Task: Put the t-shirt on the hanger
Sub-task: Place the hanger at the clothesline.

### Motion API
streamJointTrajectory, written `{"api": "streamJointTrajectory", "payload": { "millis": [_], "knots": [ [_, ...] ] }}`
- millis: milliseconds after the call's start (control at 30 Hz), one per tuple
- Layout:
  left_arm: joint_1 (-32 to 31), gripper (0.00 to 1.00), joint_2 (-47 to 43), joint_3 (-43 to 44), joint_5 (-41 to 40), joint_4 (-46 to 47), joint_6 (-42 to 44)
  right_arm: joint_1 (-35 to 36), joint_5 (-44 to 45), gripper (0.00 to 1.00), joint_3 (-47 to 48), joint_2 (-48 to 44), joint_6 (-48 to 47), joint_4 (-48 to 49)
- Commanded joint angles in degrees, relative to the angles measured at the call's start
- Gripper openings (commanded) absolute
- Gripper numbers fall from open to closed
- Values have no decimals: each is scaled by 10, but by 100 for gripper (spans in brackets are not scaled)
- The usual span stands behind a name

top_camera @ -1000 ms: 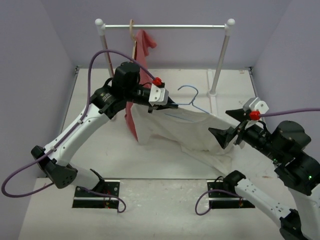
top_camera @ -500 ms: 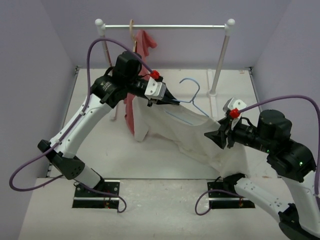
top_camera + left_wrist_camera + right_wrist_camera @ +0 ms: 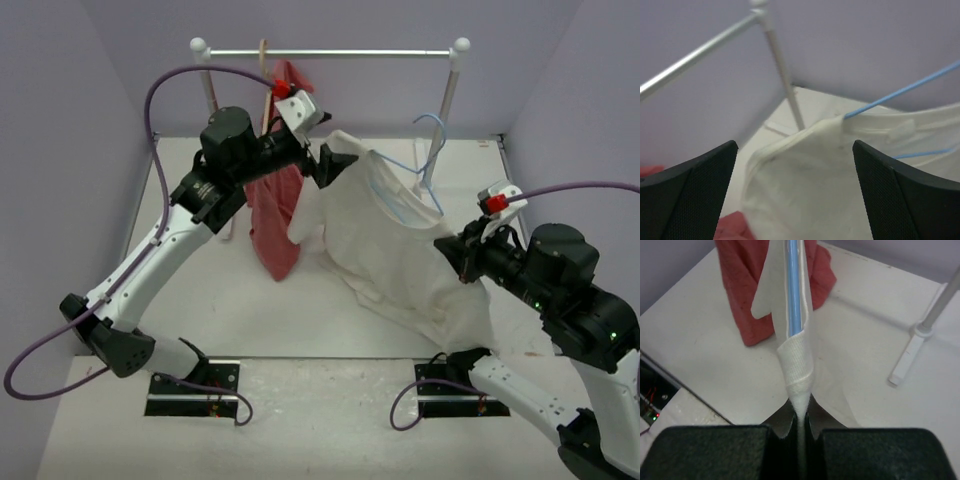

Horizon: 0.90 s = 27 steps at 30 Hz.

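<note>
On the tabletop point(image 3: 300, 330), a rail point(image 3: 330, 52) spans the far edge; the t-shirt point(image 3: 400, 250) is raised above the middle, sloping from the far centre down toward the near-right corner, where its lower part trails. A red garment point(image 3: 275, 225) hangs toward the far-left corner. The hanger point(image 3: 794, 290) runs inside the shirt's neck, its hook poking out toward the far-right corner. The right gripper point(image 3: 801, 422) is clenched on a ribbed fold of the shirt; the blue wire enters that fold. The left gripper point(image 3: 340, 168) stands released beside the raised shoulder, jaws wide. We judge the threading largely done; both shoulders need settling on the wire.
</note>
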Motion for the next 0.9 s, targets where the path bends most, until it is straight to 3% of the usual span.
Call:
{"api": "streamJointTrajectory", "payload": {
  "millis": [0, 33, 133, 300, 667, 867],
  "knots": [
    [5, 100, -84, 15, -369, 97, -143, 3, 161, 0, 61, 19, 58, 40],
    [5, 100, -100, 16, -418, 86, -156, 3, 181, 0, 71, 22, 64, 45],
    [5, 100, -143, -7, -453, 45, -192, 3, 193, 0, 108, 61, 76, 43],
    [5, 100, -269, -126, -409, -1, -231, 3, 232, 0, 207, 196, 121, 21],
    [5, 100, -435, -298, -396, -128, -197, 2, 244, 0, 109, 252, 166, 221],
    [5, 100, -522, -420, -378, -151, -229, -8, 270, 0, 150, 323, 177, 250]
  ]
}}
